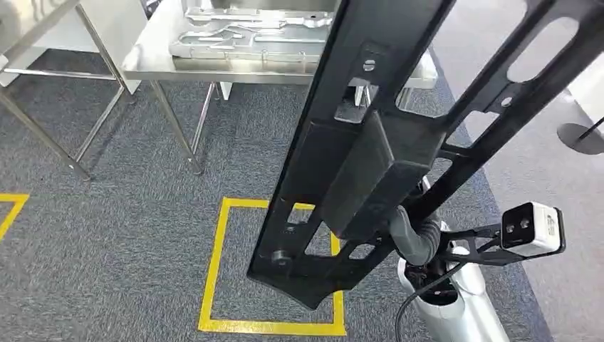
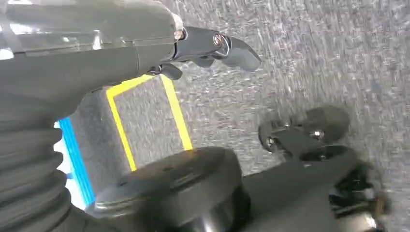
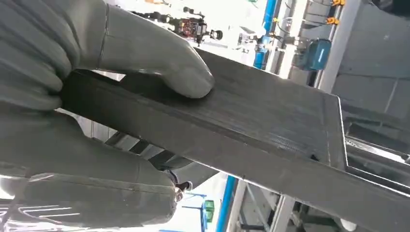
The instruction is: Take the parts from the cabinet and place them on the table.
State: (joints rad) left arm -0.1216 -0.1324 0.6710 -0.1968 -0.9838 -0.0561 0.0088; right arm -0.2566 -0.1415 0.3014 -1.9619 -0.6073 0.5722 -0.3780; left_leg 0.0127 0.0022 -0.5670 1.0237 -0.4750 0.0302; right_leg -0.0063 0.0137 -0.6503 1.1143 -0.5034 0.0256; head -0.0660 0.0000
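Transport step in hand: my right hand (image 3: 87, 111) is clamped on the black frame part (image 1: 370, 149), carried above the carpet short of the steel table (image 1: 153, 60). Left hand (image 2: 212, 48) hangs empty, fingers loosely apart. Next I need to carry the part to the table.

Your head view is evenly lit and sharp: the carpet (image 1: 128, 214) weave reads clearly, and the bench (image 1: 153, 60) top shines pale with soft glare. Faint shadows sit under its legs. The black part (image 1: 370, 149) stays dark, with little surface detail. Your left wrist view is smeared with motion blur across the floor (image 2: 314, 58). In your right wrist view, the background behind the thumb (image 3: 159, 58) is blown out white.
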